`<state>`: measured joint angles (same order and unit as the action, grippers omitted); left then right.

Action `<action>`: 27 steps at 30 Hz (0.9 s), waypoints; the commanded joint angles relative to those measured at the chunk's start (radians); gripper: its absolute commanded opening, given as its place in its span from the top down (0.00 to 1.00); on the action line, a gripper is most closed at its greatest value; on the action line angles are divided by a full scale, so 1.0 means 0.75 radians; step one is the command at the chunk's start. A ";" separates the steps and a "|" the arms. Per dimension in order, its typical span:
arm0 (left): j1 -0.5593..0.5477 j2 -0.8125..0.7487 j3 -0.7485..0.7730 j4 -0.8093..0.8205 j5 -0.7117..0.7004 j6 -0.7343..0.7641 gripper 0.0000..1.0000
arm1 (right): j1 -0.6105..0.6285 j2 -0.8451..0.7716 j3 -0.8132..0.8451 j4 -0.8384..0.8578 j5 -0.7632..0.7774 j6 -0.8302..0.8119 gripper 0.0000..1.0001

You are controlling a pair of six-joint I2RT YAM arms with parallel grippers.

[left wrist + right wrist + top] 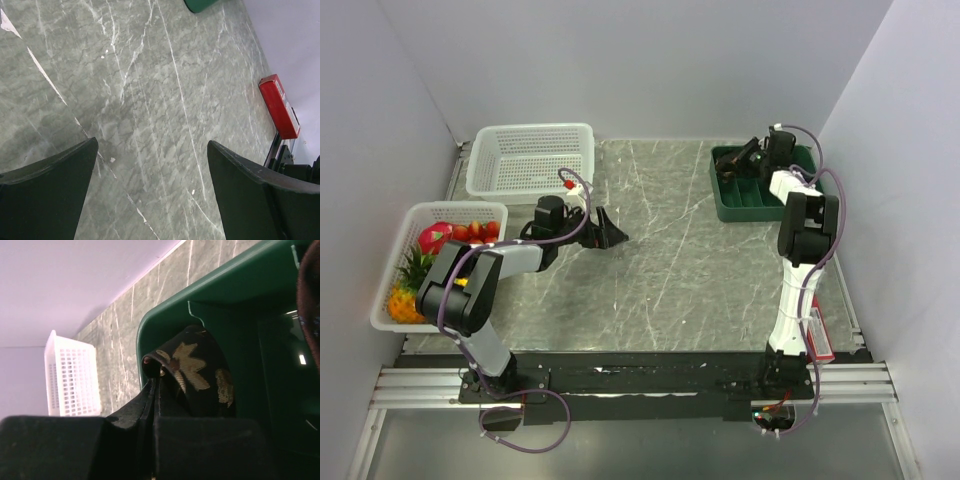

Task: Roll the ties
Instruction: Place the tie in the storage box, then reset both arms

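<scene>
A tie (pixel 192 370) of dark fabric with tan leaf shapes lies folded inside the green tray (pixel 230 285). My right gripper (pixel 156 382) is shut on its folded edge, and the jaws meet with cloth pinched between them. From above, the right gripper (pixel 752 152) reaches into the green tray (pixel 745 210) at the back right, where the tie is hard to tell from the black fingers. My left gripper (pixel 610 235) hovers over the marble table left of centre. In its wrist view the left gripper (pixel 152 150) is open, with only bare table between its fingers (pixel 50 190).
An empty white basket (pixel 530 160) stands at the back left, also in the right wrist view as the white basket (pixel 70 375). A second white basket with fruit (pixel 430 260) sits at the left edge. A red box (pixel 278 106) lies by the right arm's base.
</scene>
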<state>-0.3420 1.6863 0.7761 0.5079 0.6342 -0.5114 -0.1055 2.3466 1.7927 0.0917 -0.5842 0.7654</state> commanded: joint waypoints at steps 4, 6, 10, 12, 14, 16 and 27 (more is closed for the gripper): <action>-0.004 -0.054 0.021 0.014 -0.017 0.023 0.04 | 0.008 -0.114 -0.034 0.111 -0.035 0.004 1.00; -0.004 -0.064 0.025 0.018 -0.029 0.019 0.04 | 0.006 -0.161 -0.030 0.115 0.000 -0.022 1.00; -0.004 -0.101 0.027 0.010 -0.074 0.003 0.04 | 0.006 -0.300 -0.028 0.117 0.012 -0.073 1.00; -0.004 -0.131 0.027 0.006 -0.115 0.001 0.04 | 0.010 -0.359 -0.059 0.133 0.026 -0.098 1.00; -0.004 -0.164 0.031 -0.010 -0.142 0.007 0.04 | 0.010 -0.447 -0.126 0.150 0.028 -0.114 1.00; -0.004 -0.191 0.021 -0.008 -0.183 0.011 0.04 | 0.018 -0.543 -0.203 0.148 0.045 -0.161 0.96; -0.004 -0.450 0.070 -0.313 -0.749 0.054 0.04 | 0.222 -1.122 -0.786 -0.010 0.570 -0.617 0.62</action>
<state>-0.3420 1.4235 0.7815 0.3683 0.2726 -0.4973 -0.0124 1.6352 1.3029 0.1474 -0.3733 0.4732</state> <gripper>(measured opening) 0.963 0.328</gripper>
